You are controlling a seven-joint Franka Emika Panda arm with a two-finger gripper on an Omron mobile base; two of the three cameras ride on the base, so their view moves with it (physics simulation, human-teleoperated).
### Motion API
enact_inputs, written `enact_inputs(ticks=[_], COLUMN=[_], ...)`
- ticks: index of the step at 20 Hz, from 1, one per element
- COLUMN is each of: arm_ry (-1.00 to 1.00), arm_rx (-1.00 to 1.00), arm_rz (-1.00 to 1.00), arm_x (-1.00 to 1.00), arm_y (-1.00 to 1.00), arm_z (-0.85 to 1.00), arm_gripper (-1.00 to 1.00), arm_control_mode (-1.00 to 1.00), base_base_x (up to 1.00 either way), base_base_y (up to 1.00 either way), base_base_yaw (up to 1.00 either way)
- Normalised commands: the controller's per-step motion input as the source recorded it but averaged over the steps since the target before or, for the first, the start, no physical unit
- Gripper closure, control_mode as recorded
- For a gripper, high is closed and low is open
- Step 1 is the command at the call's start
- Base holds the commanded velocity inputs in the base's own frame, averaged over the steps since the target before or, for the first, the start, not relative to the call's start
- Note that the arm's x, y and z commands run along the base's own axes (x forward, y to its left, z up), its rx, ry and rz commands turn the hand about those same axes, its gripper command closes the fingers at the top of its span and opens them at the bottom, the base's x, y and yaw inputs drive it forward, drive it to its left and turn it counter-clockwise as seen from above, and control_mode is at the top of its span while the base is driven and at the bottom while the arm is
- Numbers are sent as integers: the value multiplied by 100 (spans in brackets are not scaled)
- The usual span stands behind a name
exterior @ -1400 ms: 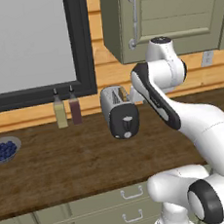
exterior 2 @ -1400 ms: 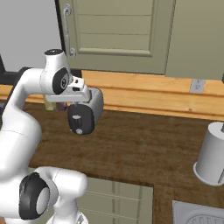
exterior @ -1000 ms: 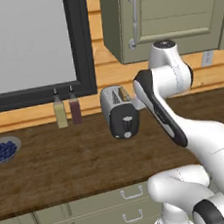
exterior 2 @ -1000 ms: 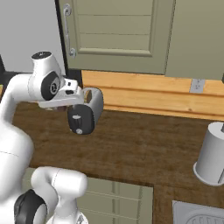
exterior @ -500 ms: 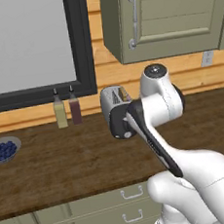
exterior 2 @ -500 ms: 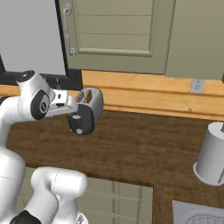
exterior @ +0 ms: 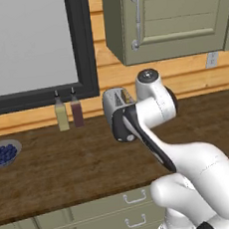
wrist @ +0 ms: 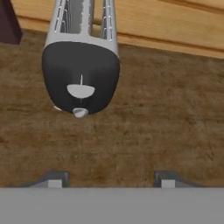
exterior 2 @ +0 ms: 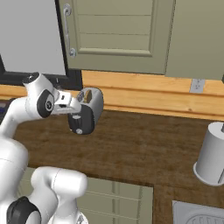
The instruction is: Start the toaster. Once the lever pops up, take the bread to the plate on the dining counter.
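Note:
The toaster [wrist: 81,65] stands on the dark wood counter [wrist: 166,109], its black end panel facing my hand. A pale lever tab [wrist: 80,91] sits mid-panel with a small knob [wrist: 80,113] below it. My gripper [wrist: 109,180] is open, its fingertips [wrist: 53,179] wide apart, a short way in front of the panel and to its right, touching nothing. From the base, the toaster [exterior 2: 89,107] shows just beyond my hand, and my arm partly covers the toaster [exterior: 116,100]. I can make out bread in the slots. The plate and dining counter are out of view.
Two bottles [exterior: 68,111] stand left of the toaster by the wall. A grey bowl of blueberries [exterior: 3,154] sits at the far left. A paper towel roll [exterior 2: 212,153] stands at the right. Wall cabinets [exterior 2: 118,35] hang above the counter.
My arm has folded down and the hand has dropped to the level of the toaster's black end panel. The toaster has not moved.

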Motion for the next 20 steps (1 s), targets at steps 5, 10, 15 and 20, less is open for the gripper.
enact_inputs(ticks=[5, 10, 15, 20], arm_ry=[0, 0, 0, 2], arm_rx=[5, 2, 1, 0], arm_rz=[-11, -6, -6, -3], arm_x=[71, 30, 18, 22], arm_y=[0, 9, 0, 11], arm_z=[-41, -17, -11, -10], arm_gripper=[100, 100, 100, 100], arm_control_mode=[-100, -100, -100, -100], base_base_x=[0, 0, 0, 0], base_base_y=[0, 0, 0, 0], base_base_yaw=[0, 0, 0, 0])
